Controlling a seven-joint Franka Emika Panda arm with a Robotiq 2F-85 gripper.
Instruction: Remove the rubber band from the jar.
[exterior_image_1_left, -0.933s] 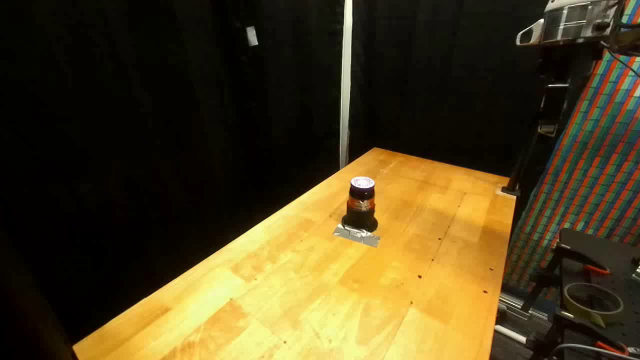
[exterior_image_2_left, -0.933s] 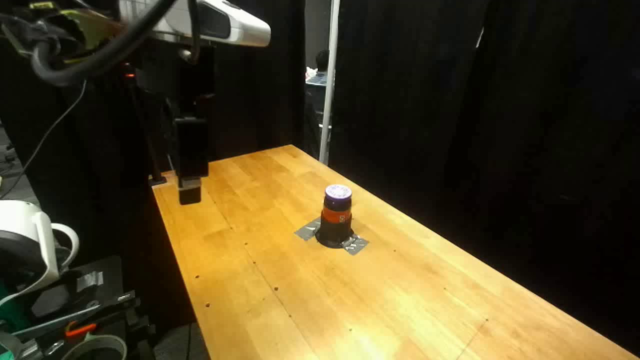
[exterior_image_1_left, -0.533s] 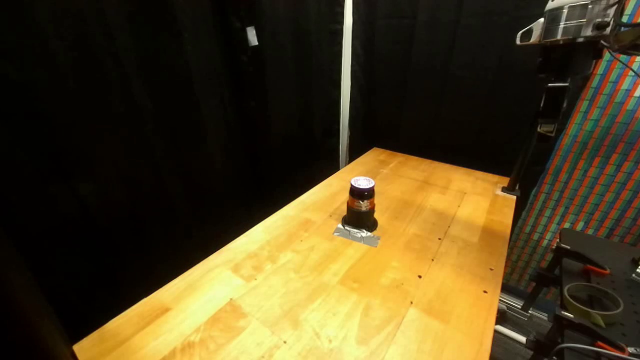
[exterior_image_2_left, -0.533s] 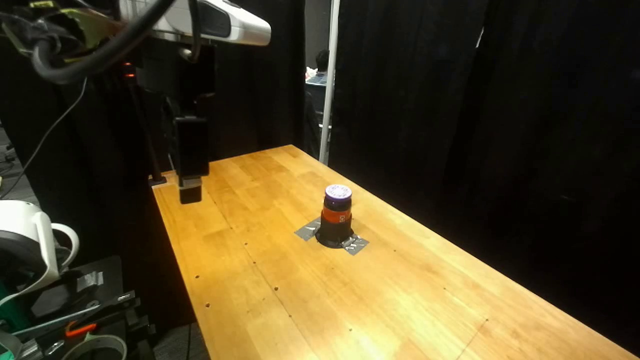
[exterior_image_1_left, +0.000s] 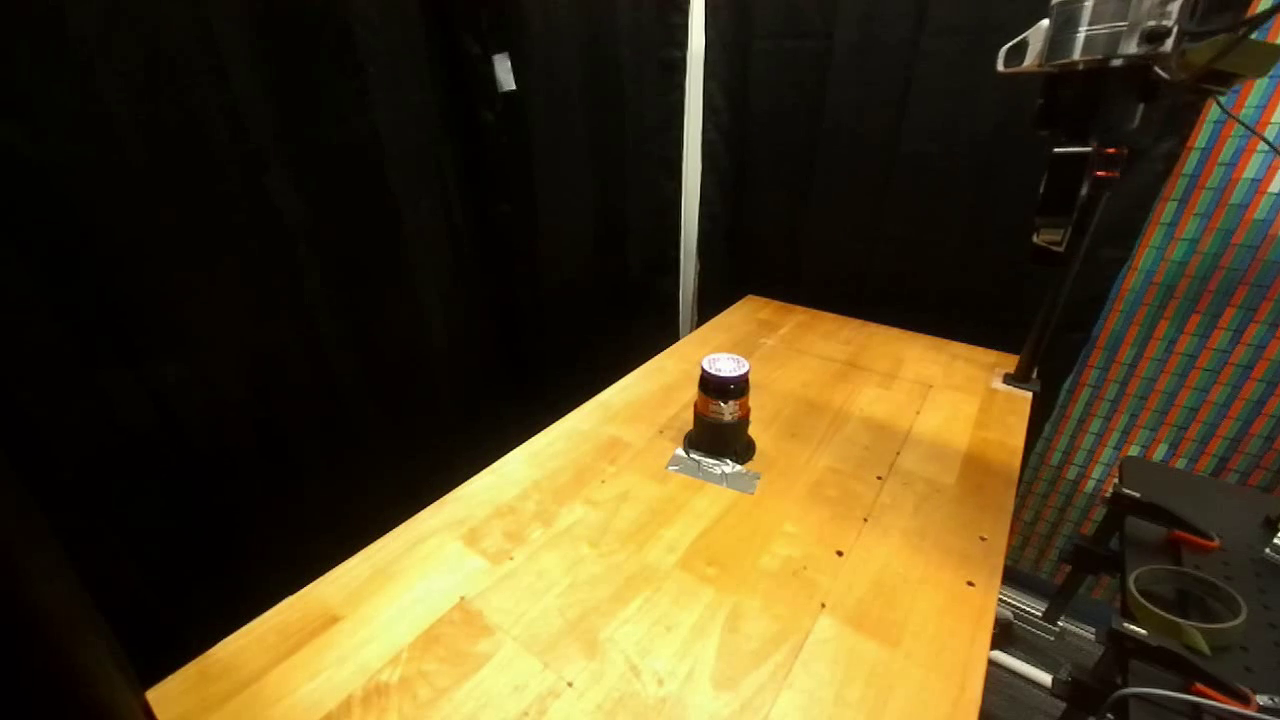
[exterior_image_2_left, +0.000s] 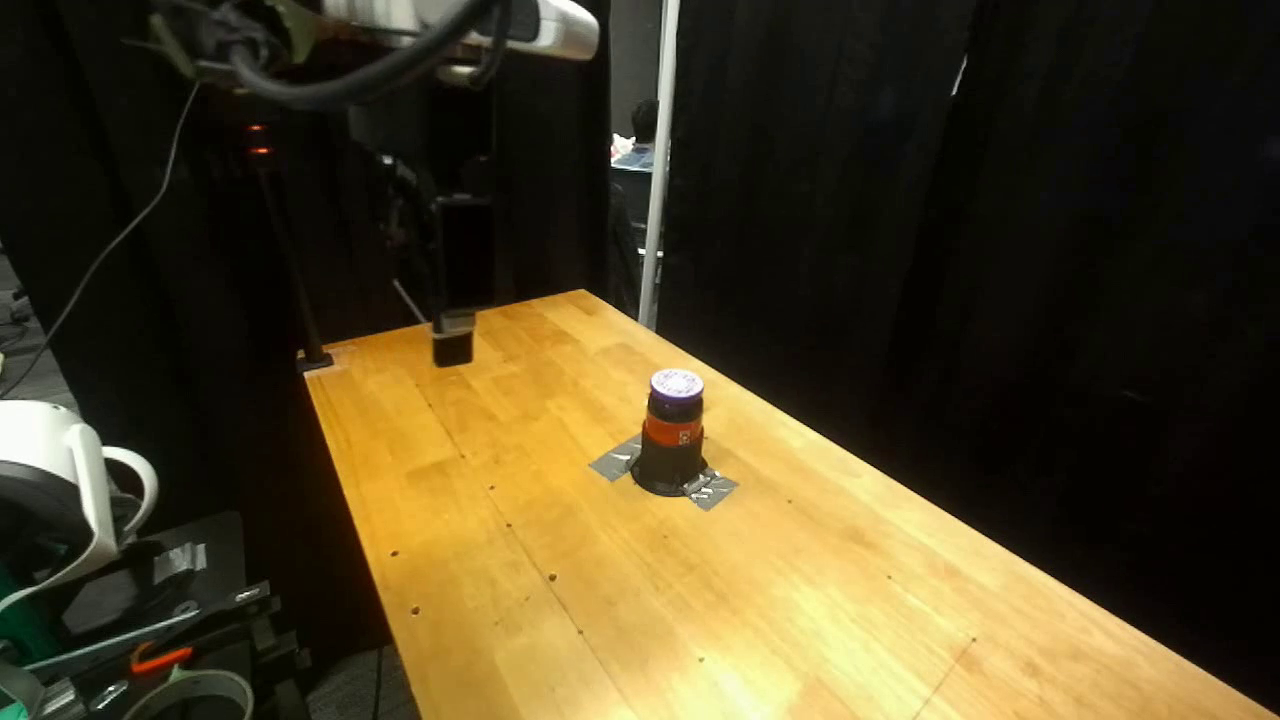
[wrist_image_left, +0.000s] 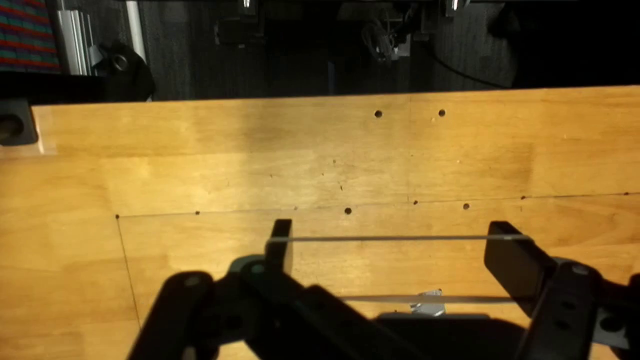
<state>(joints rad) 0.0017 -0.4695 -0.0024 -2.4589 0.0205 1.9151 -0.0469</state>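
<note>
Probably the removal is already done: across the lower half of the wrist view, the rubber band (wrist_image_left: 390, 238) runs in two stretched strands between the widely spread fingers (wrist_image_left: 515, 270) of the gripper (wrist_image_left: 392, 245), and no such band can be made out on the jar (exterior_image_2_left: 674, 420). If so, the next move calls for bringing the fingers together well apart from the jar, so that the loop becomes slack; it may cling to one finger. Farther off, a little right of the centre in both exterior views, the jar stands upright in what looks like a dark holder (exterior_image_2_left: 668, 468), fastened by grey tape (exterior_image_2_left: 713, 490) to the wooden table (exterior_image_2_left: 620, 580); this would hinder a low approach. At the left of an exterior view, on the table's corner, the foot of a black stand (exterior_image_2_left: 316, 361) could obstruct a wide swing. Behind, at the top middle, stands a pale pole (exterior_image_2_left: 660, 170).
</note>
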